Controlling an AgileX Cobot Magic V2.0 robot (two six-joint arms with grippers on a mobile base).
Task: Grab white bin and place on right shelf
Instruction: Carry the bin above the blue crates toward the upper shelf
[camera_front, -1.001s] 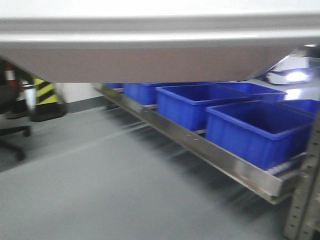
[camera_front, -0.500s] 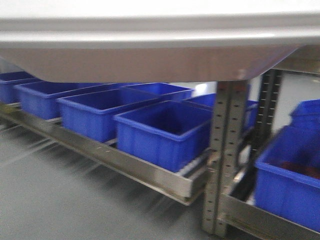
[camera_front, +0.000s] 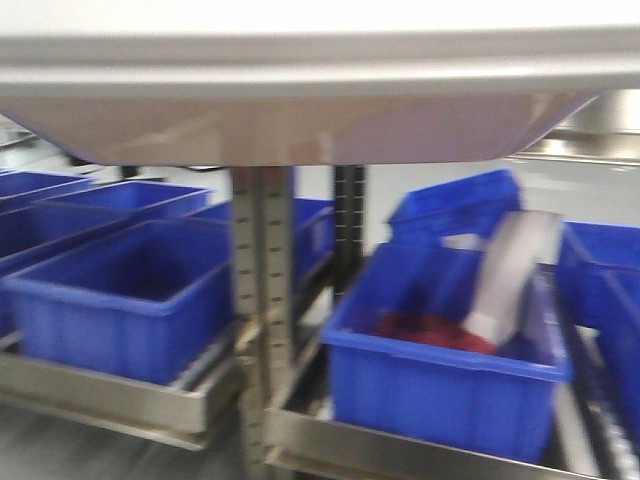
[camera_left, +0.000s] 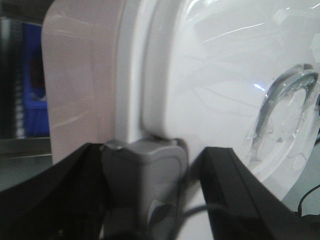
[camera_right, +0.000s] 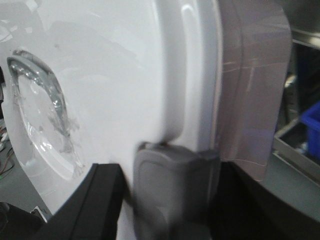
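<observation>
You have the white bin (camera_front: 300, 110) held up, resting on no shelf. The front view shows only its pinkish underside and rim across the top edge, no grippers; below it are blue crates (camera_front: 120, 290) on steel racking with a perforated upright (camera_front: 262, 300) at centre; the right shelf (camera_front: 590, 145) shows as a shiny rail at upper right, just past the bin's corner; the near crate (camera_front: 450, 390) holds something red and a pale sheet, too blurred to name. Only the wrist views show your grip: the left gripper (camera_left: 150, 172) is clamped on the lid's edge, black fingers (camera_left: 235, 190) either side of a grey clip (camera_left: 145, 157), with a clear lid handle (camera_left: 290, 105) beyond; the right gripper (camera_right: 167, 197) grips the opposite edge at a second clip (camera_right: 172, 175).
</observation>
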